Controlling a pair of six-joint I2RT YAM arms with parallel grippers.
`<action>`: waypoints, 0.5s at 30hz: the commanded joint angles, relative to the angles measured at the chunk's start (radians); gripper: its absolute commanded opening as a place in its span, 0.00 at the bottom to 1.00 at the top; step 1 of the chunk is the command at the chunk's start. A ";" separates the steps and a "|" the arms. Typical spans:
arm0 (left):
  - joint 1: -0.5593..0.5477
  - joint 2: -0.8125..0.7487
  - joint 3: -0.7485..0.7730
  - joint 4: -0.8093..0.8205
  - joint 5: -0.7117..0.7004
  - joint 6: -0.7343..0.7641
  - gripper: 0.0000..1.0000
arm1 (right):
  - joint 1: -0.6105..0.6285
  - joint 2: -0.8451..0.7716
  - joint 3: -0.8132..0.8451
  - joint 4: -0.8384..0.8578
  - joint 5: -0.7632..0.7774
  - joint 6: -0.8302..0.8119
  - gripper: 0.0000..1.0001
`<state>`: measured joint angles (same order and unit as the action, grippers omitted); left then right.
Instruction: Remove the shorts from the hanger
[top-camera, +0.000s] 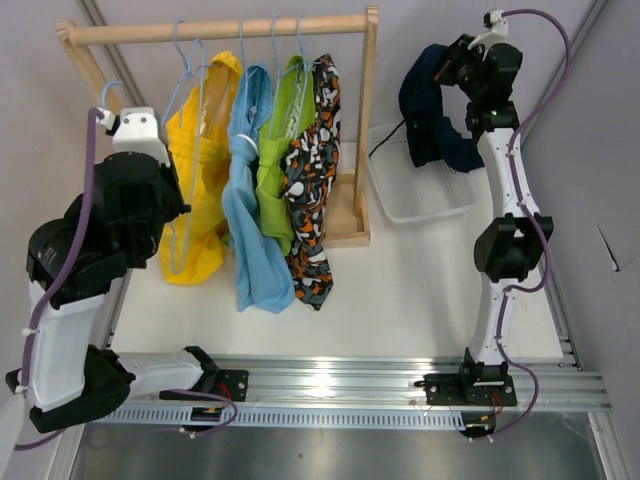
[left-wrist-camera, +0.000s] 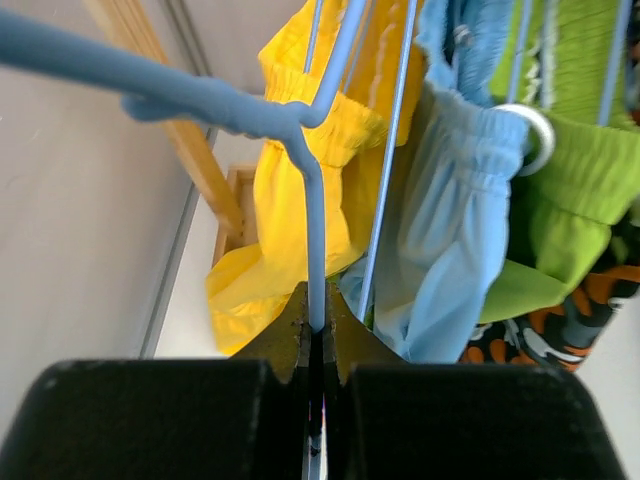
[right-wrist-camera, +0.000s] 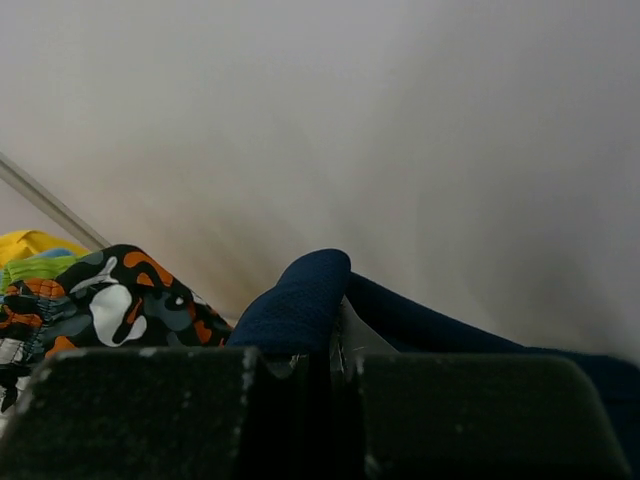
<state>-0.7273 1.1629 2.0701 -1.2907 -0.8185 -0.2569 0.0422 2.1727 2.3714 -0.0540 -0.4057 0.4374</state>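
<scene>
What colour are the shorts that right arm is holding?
The shorts are navy; top external view shows best.

Right tool (right-wrist-camera: 323, 352), jaws pinched on a raised fold of the navy shorts (right-wrist-camera: 300, 295); lower left, black patterned shorts (right-wrist-camera: 120, 305), lime green shorts (right-wrist-camera: 38, 268) and yellow shorts (right-wrist-camera: 28, 243) behind.

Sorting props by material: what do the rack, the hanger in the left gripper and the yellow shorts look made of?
Rack: pale bare-looking wood, matte. Hanger: thin smooth light-blue rod, probably coated wire or plastic. Yellow shorts: soft matte cloth, creased, with a gathered waistband.
</scene>
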 joint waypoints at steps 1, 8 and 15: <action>0.052 -0.064 -0.039 0.100 0.031 0.048 0.00 | 0.012 -0.158 0.060 0.295 -0.036 -0.033 0.00; 0.057 -0.080 -0.048 0.116 -0.008 0.059 0.00 | 0.008 -0.175 0.223 0.315 0.002 -0.083 0.00; 0.060 -0.077 -0.050 0.108 -0.028 0.065 0.00 | 0.027 -0.191 0.209 0.373 0.008 -0.030 0.00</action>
<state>-0.6781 1.0748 2.0167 -1.2133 -0.8150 -0.2165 0.0586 2.0350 2.5488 0.1864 -0.3977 0.3660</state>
